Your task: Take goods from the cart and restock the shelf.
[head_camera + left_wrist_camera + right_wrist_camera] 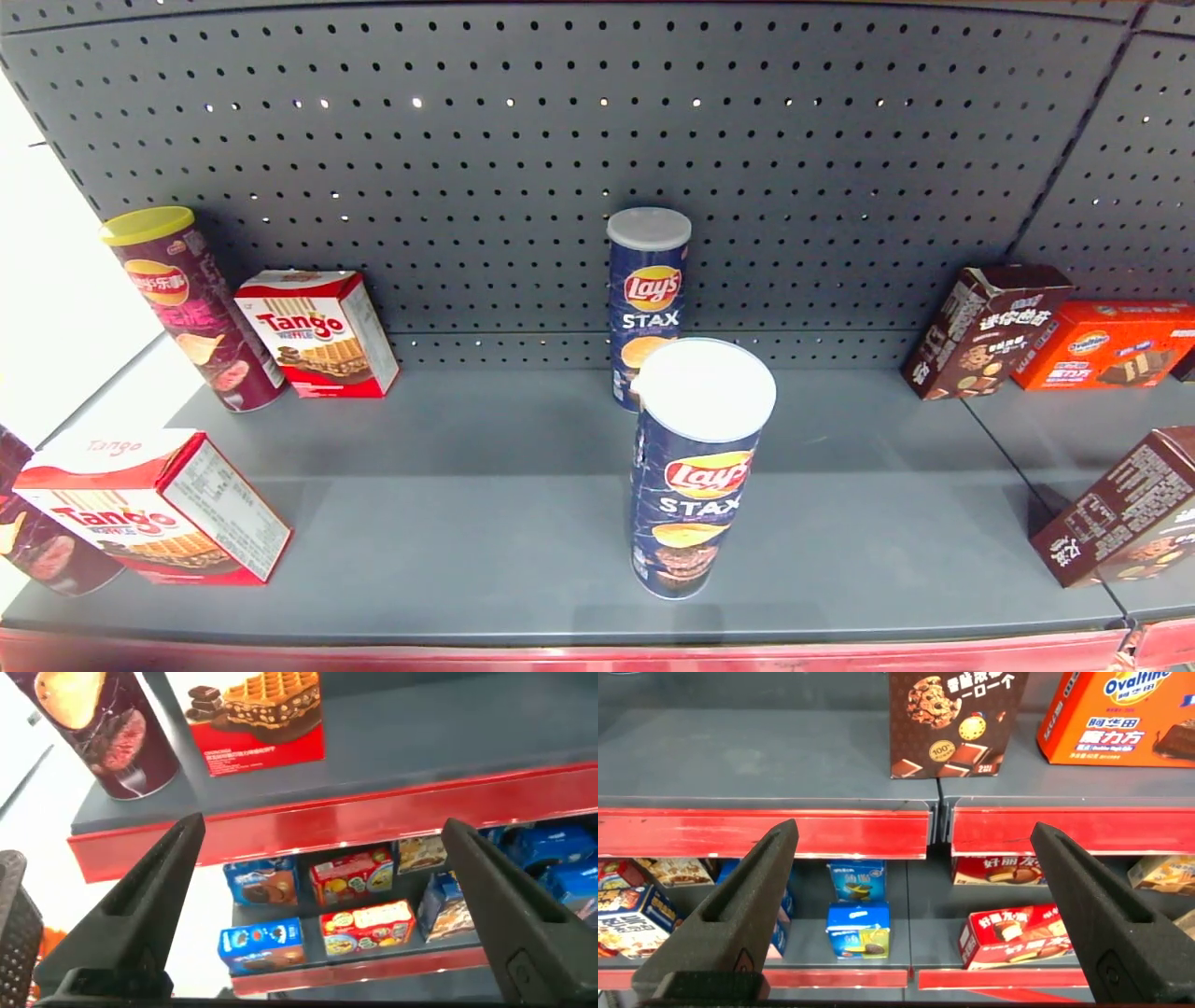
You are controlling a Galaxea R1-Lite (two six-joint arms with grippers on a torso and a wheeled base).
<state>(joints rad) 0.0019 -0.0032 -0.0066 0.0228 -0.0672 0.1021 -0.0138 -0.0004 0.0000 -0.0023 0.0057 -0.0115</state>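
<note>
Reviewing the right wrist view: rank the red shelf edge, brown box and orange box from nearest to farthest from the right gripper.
1. Red shelf edge, just ahead of the right gripper.
2. Brown box, at the shelf front.
3. Orange box, farther back.

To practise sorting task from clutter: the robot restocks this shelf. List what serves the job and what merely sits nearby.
Job, probably: grey shelf, front blue tube, rear blue tube, left pincer, right pincer.
Nearby: maroon tube, wafer boxes, brown boxes, orange box, lower-shelf boxes.
</note>
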